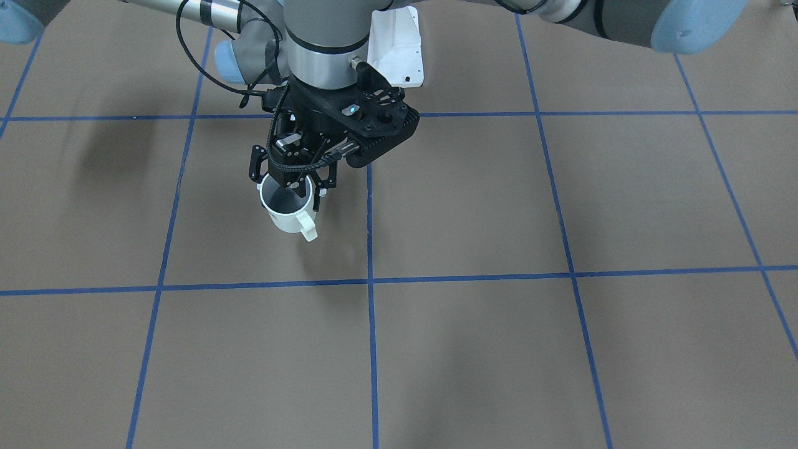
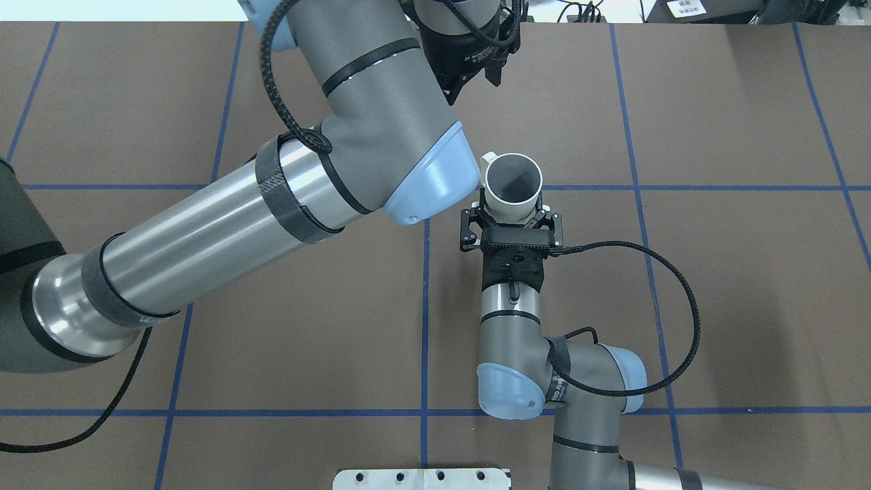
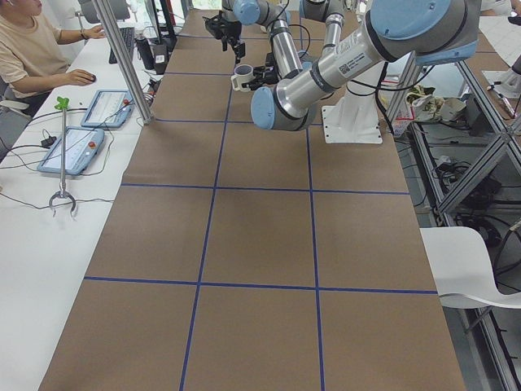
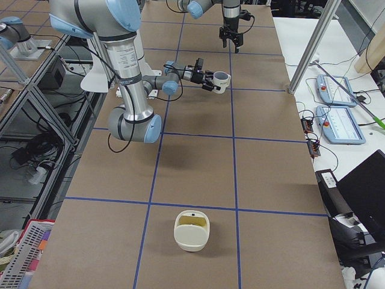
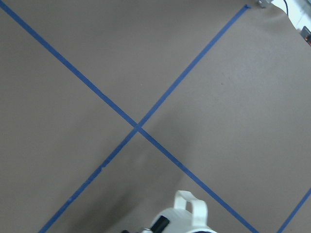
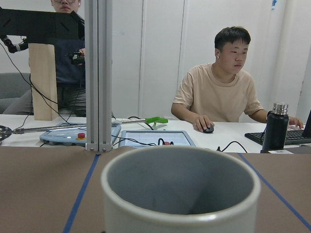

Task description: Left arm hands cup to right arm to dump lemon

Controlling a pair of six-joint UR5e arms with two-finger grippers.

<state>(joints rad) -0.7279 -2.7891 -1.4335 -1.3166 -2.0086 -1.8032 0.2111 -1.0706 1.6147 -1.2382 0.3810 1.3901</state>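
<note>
Firmly pinched: the right gripper's [image 2: 512, 216] fingers [image 2: 548, 223] clamp the cup [image 1: 288, 221] by its wall from both sides, just under the rim.
Held so, the cup is upright in the air above the tabletop [image 1: 561, 343], its handle free and pointing away from the wrist. It looks stiff, glazed and slippery, and breakable if dropped, so this across-the-body hold seems sound. Its grey inside shows no lemon I can make out. The left gripper [image 4: 231, 40] hangs well apart, and its fingers stand open. A cream tub [image 4: 191, 244] sits far off, contents uncertain.

Brown table [image 5: 73, 58] fills my view; two blue tape lines [image 5: 137, 127] cross near its middle. At my lower edge shows the white cup [image 5: 187, 224], cut off by the frame; its loop handle [image 5: 187, 195] points toward the crossing.
</note>
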